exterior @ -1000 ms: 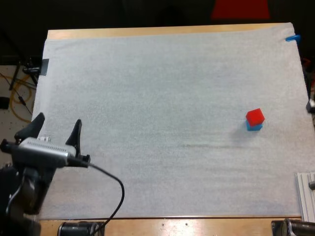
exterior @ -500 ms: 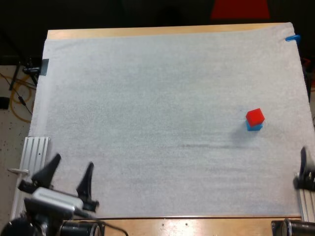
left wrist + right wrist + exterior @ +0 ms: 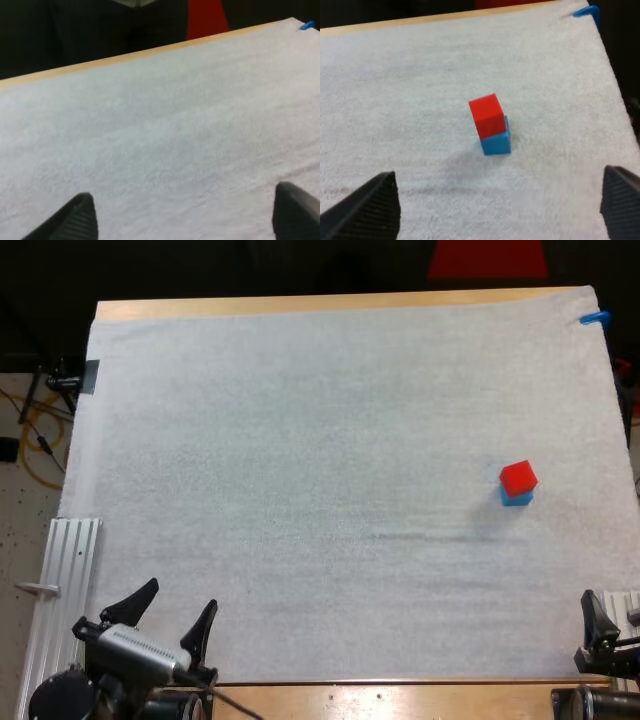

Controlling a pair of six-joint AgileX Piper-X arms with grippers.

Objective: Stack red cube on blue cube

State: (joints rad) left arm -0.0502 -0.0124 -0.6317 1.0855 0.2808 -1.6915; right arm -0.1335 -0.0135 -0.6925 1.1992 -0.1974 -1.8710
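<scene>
1. The red cube (image 3: 518,477) rests on top of the blue cube (image 3: 517,499), touching it, toward the right side of the white mat (image 3: 300,440); nothing grips either one, so the stack stands by its own balance
2. Seen from my right wrist, the red cube sits a little off-centre and slightly turned, leaving a sliver of the blue top bare on one side; most of its base is supported, which I judge is why it stays level
3. My right gripper (image 3: 498,172) is near the mat's near edge, well apart from the cubes, fingers spread wide and holding nothing, clear enough not to knock them
4. My left gripper (image 3: 177,601) hangs over the mat's near left corner, fingers likewise apart and empty, far from the cubes
5. I judge the stacking done; only a bump to the offset red cube could undo it
</scene>
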